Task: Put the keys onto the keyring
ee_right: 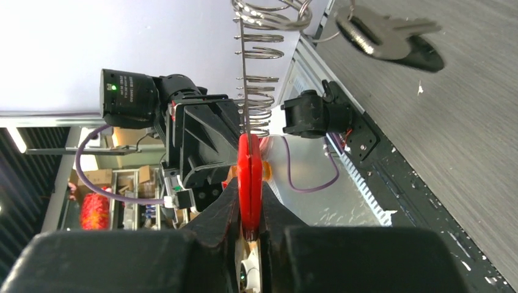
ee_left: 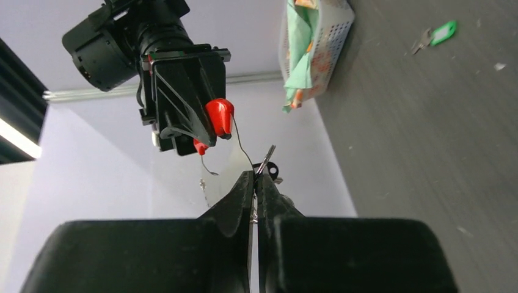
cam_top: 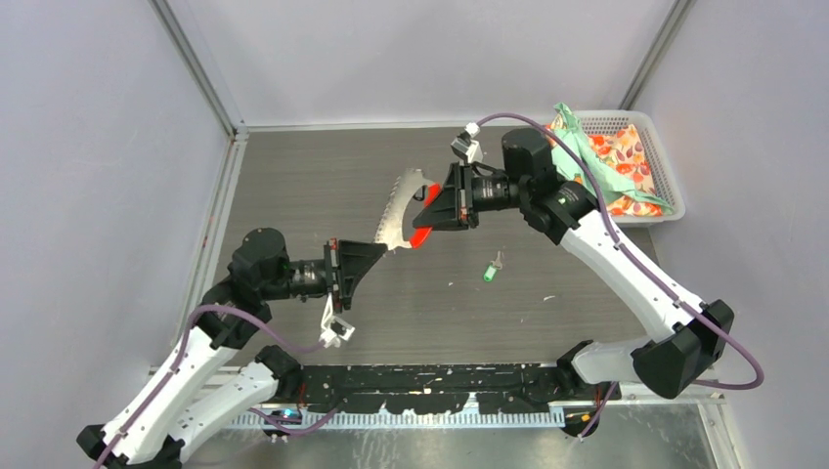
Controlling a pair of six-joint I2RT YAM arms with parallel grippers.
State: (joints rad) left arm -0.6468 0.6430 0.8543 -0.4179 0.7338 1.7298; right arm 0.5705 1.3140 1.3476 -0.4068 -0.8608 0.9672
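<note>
The keyring (cam_top: 401, 208), a flat, curved silvery plate with a row of small rings and a red handle (ee_right: 249, 155), is stretched in the air between my two grippers. My right gripper (ee_right: 249, 182) is shut on the red handle. My left gripper (ee_left: 256, 176) is shut on the plate's other end. The key with the black tag (ee_right: 382, 30) hangs off one of the rings (ee_right: 256, 79); in the left wrist view it (ee_left: 272, 168) peeks out just behind my fingertips. The green-tagged key (cam_top: 491, 271) lies flat on the table, to the right of both grippers (ee_left: 437, 35).
A white basket (cam_top: 667, 161) holding a green and floral cloth (cam_top: 596, 161) stands at the back right corner. Grey walls close the table on the left, back and right. Small white specks dot the tabletop near the green-tagged key.
</note>
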